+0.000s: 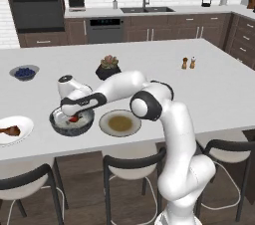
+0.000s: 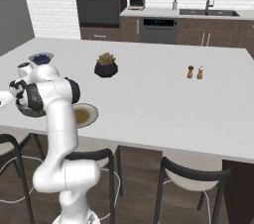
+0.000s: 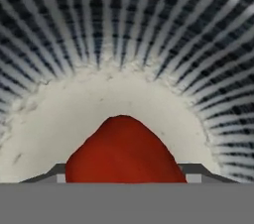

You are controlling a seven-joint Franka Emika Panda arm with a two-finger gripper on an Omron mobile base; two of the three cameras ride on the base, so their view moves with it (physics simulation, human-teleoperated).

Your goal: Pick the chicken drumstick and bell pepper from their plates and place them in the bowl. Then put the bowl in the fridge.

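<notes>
White island counter (image 1: 209, 89) is carrying the bowl (image 1: 72, 125), where the gripper (image 1: 73, 116) is reaching inside with the bell pepper (image 3: 124, 151) sitting between its jaws, which are opening to release it. Releasing low over the pale bottom should be preventing bounce; the drumstick (image 1: 10, 130) is waiting on the white plate (image 1: 22, 134).

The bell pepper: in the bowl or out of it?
In. The bell pepper sits inside the bowl, its whitish inside showing around it in the hand view.

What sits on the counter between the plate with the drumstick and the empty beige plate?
The bowl, seen in the left base view, with the bell pepper inside and the gripper lowered into it.
</notes>
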